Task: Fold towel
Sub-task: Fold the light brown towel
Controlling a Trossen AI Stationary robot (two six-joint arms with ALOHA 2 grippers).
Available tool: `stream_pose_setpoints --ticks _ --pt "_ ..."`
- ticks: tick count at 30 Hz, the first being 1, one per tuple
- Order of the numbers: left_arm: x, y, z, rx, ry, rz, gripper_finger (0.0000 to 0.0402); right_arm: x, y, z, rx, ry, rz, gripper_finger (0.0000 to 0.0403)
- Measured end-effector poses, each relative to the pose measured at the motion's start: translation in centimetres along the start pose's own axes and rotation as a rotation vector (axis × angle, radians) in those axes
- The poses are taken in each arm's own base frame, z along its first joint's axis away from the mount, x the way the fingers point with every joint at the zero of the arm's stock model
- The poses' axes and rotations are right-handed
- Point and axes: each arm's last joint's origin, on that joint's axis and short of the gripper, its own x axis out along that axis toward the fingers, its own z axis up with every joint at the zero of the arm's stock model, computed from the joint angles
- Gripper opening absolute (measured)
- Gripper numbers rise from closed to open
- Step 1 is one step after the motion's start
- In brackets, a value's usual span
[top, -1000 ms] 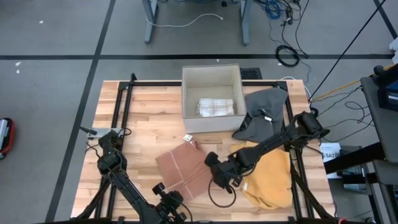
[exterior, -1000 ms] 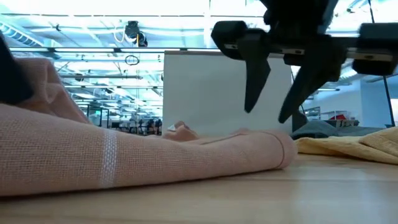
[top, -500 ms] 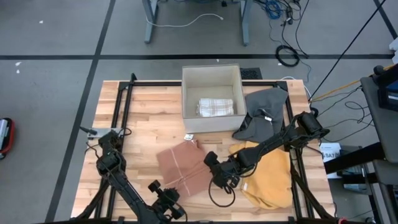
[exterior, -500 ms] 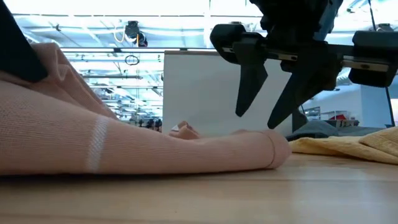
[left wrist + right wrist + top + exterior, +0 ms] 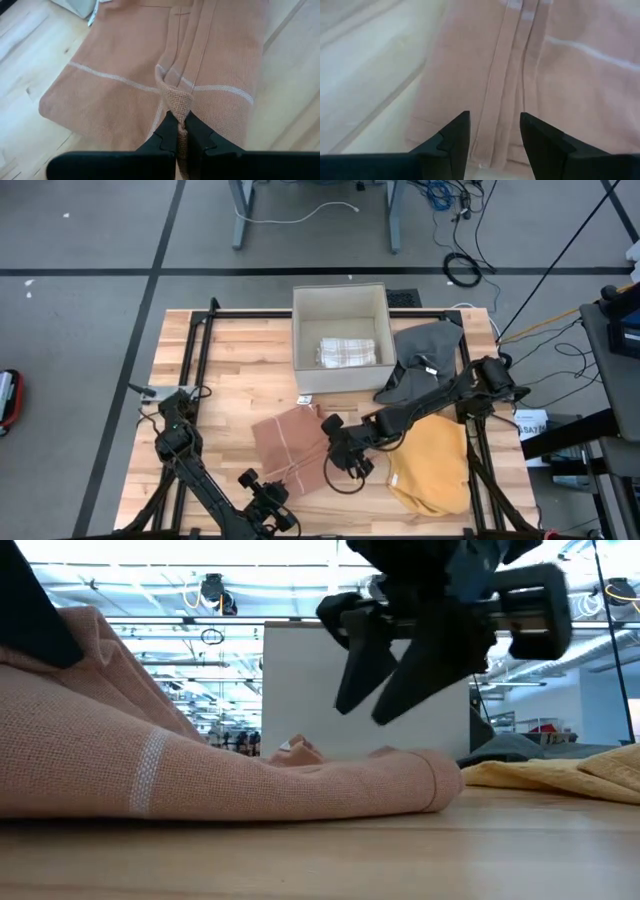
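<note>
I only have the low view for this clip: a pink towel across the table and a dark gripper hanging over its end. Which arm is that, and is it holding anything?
Observer: That is the right gripper, open and holding nothing; its wrist view shows the pink towel between and beyond its spread fingers.
Reviewer: Is the left arm doing anything?
Observer: Yes. The left gripper is shut on a pinched fold of the towel's edge.
Reviewer: What is the white wall behind the towel?
Observer: An open box, and from above a folded checked cloth lies inside it.
Reviewer: More cloths waiting?
Observer: A yellow cloth and a grey cloth lie on the right arm's side.
</note>
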Motion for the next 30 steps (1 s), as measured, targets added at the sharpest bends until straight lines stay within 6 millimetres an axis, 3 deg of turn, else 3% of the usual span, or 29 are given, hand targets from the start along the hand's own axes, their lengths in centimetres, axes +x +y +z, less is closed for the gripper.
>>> stream_pose_setpoints --ticks 7,12,19,24,30 --pt "0.0 0.0 0.0 0.001 -0.001 0.0 0.0012 3.6 0.1 -1.9 0.009 0.083 0.029 0.016" --pt "0.0 -0.1 0.0 -0.002 -0.001 -0.005 0.0012 4.5 0.1 -2.3 -0.009 0.13 -0.025 0.0145" --pt "0.0 -0.1 0.0 -0.002 -0.001 -0.007 0.0012 3.9 1.0 -2.0 -0.112 0.15 -0.011 0.0018" --pt "0.0 -0.1 0.0 -0.004 -0.007 -0.01 0.0012 3.0 1.2 -1.9 -0.112 0.17 0.0 0.0008" --pt "0.0 -0.1 0.0 0.0 -0.007 -0.008 0.0012 0.4 1.5 -0.8 -0.144 0.164 -0.071 0.0002"
